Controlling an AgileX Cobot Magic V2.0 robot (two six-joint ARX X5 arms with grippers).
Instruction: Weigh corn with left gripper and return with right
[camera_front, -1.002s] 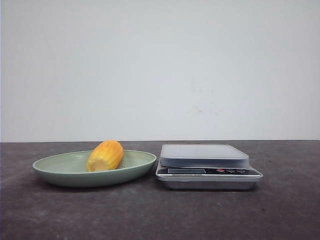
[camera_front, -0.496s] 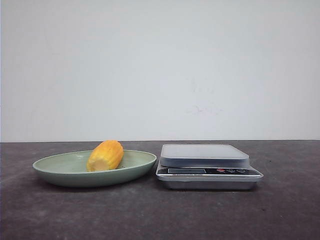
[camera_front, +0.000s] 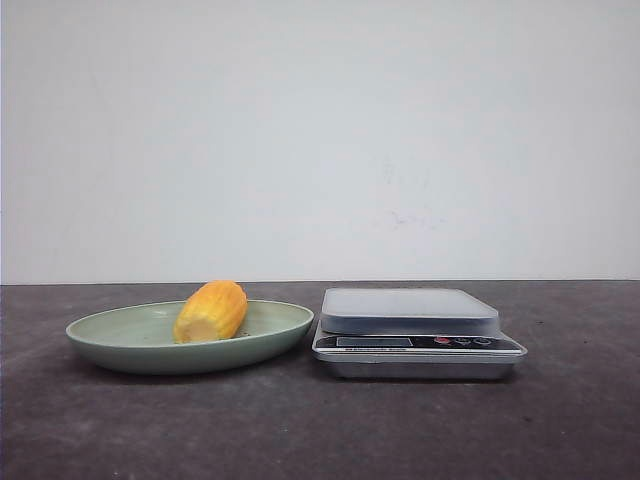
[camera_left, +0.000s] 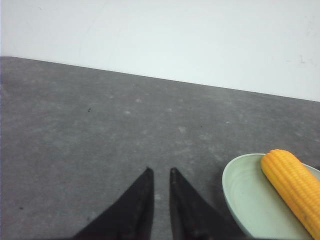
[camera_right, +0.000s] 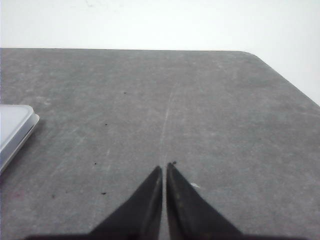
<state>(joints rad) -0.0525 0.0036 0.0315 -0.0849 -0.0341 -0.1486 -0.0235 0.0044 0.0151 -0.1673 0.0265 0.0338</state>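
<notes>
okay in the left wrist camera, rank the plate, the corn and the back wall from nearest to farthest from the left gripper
1. Plate: nearest, just beside the left gripper.
2. Corn: lying in the plate, a little beyond its near rim.
3. Back wall: farthest, past the table's far edge.

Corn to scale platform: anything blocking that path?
Nothing visible does. The corn lies in the green plate, and the scale sits right beside it with a bare platform. Only the plate's low rim lies between them. The left gripper holds nothing, with bare table ahead.
</notes>
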